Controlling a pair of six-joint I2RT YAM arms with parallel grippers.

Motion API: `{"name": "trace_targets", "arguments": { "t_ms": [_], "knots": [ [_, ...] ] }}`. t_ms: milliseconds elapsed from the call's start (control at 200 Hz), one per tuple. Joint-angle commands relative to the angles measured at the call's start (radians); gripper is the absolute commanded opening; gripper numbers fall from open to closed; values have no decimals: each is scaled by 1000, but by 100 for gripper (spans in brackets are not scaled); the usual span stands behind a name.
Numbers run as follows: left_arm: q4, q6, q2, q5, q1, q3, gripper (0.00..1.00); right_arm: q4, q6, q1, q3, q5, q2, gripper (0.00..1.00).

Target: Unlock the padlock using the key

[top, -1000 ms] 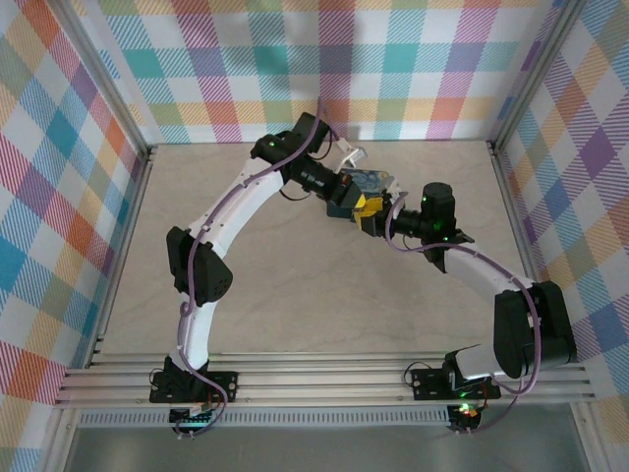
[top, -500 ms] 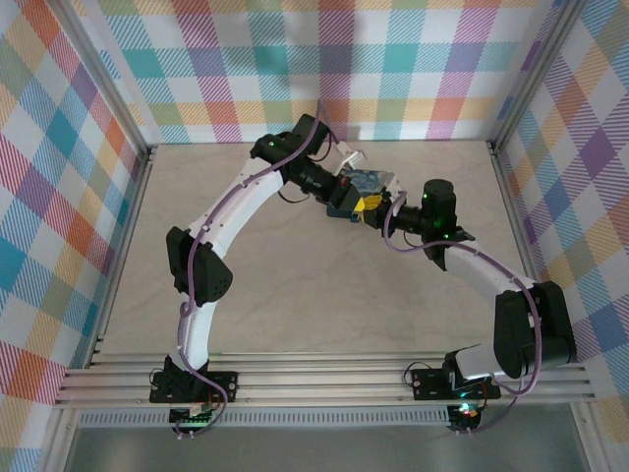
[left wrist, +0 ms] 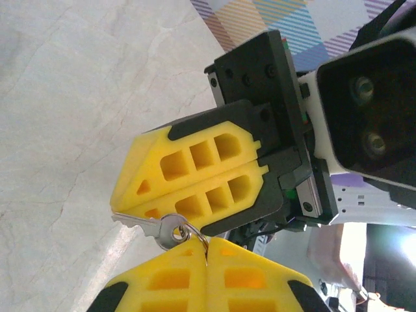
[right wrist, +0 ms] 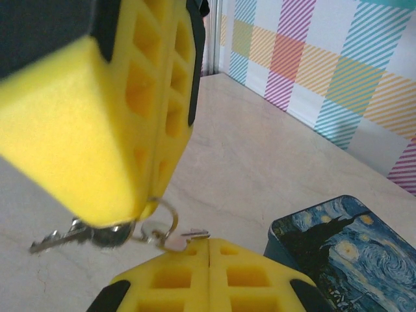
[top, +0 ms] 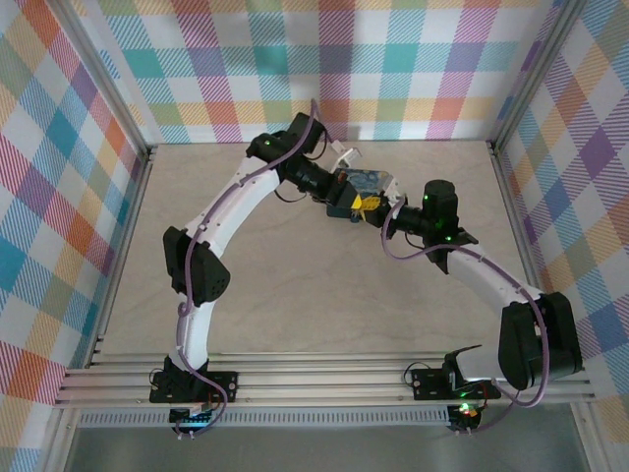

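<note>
My left gripper (left wrist: 208, 250) is shut on a thin silver key ring (left wrist: 192, 231), held above the table. One small silver key (left wrist: 138, 223) hangs from that ring, its blade pointing away. My right gripper (right wrist: 209, 244) meets the left one tip to tip and is shut on a second key (right wrist: 194, 233) of the same ring, whose blade shows at the fingertip seam. In the top view both grippers (top: 359, 203) (top: 371, 207) come together just in front of the tin. The padlock is out of view.
A dark blue starry-night tin (right wrist: 344, 244) (top: 366, 180) lies on the pale table (top: 295, 285) right behind the grippers. Checked walls enclose the table on three sides.
My right gripper has shut, its fingers closing at the key beside the left gripper's tips. Both grippers have stayed nearly in place, and the right arm's elbow has moved slightly toward the front.
</note>
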Motion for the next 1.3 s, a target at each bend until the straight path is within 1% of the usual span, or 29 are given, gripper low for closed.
{"name": "trace_targets", "arguments": {
  "t_ms": [0,25,50,125,235,450,605,730,790,830,920,1005,1100,1205,1250,1295],
  "knots": [
    [25,-30,-50,43,16,-15,0,-26,-49,6,20,-33,-11,22],
    [25,-29,-50,45,17,-16,0,-34,-52,6,20,-42,-10,29],
    [26,-30,-51,48,17,-15,0,-38,-54,6,19,-48,-10,33],
    [26,-30,-52,57,19,-14,0,-46,-57,7,17,-48,-11,37],
    [25,-30,-51,70,19,-14,0,-56,-64,10,21,-31,-12,38],
    [31,-40,-51,68,19,-13,0,-97,-95,19,54,-76,-2,39],
    [33,-43,-52,69,19,-14,0,-95,-91,30,59,-70,0,38],
    [29,-44,-52,70,19,-17,0,-79,-80,31,63,-62,2,33],
    [28,-42,-53,69,19,-19,0,-75,-76,31,65,-59,1,28],
    [26,-40,-54,67,19,-20,0,-76,-76,31,65,-55,1,24],
    [23,-38,-55,63,22,-26,0,-73,-78,31,62,-43,-2,10],
    [22,-38,-58,59,24,-34,0,-62,-81,31,51,-21,-15,0],
    [19,-39,-65,40,25,-47,0,-60,-93,32,43,23,-29,0],
    [13,-66,-76,-11,28,-59,0,-80,-139,41,44,98,-41,0],
    [12,-86,-82,-39,31,-63,9,-98,-173,46,47,131,-46,0],
    [23,-115,-91,-57,34,-75,15,-117,-212,52,51,154,-49,0]
  ]
}}
